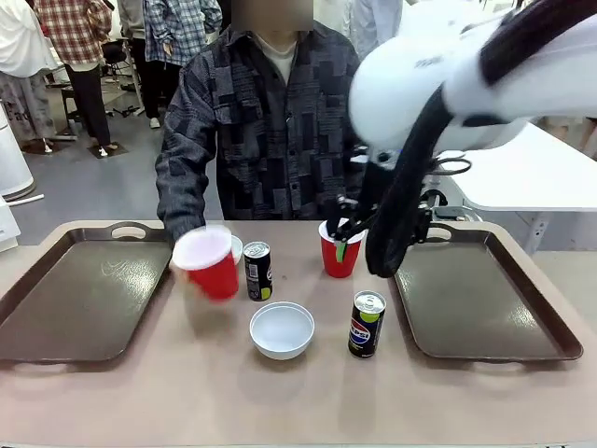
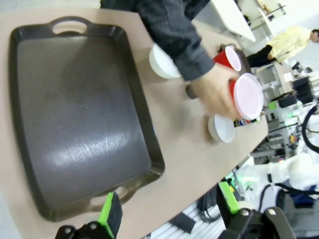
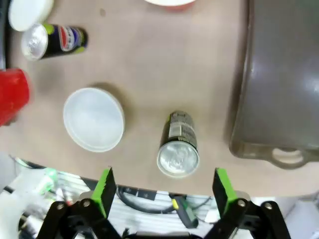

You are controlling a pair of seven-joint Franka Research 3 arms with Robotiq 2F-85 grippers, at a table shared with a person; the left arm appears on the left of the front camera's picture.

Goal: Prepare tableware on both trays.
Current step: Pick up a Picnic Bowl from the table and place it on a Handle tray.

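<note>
Can (image 3: 178,134) stands below spread right tool (image 3: 163,175).

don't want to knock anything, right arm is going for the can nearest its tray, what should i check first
1. Right tool open: ok.
2. Can upright, in line with the open tool: ok.
3. Bowl apart from the can: ok.
4. Right tray has room: ok.
5. Person's hand at rest: not ok, blurred, holding a red cup.
6. Gap from tool down to can: cannot tell.
</note>
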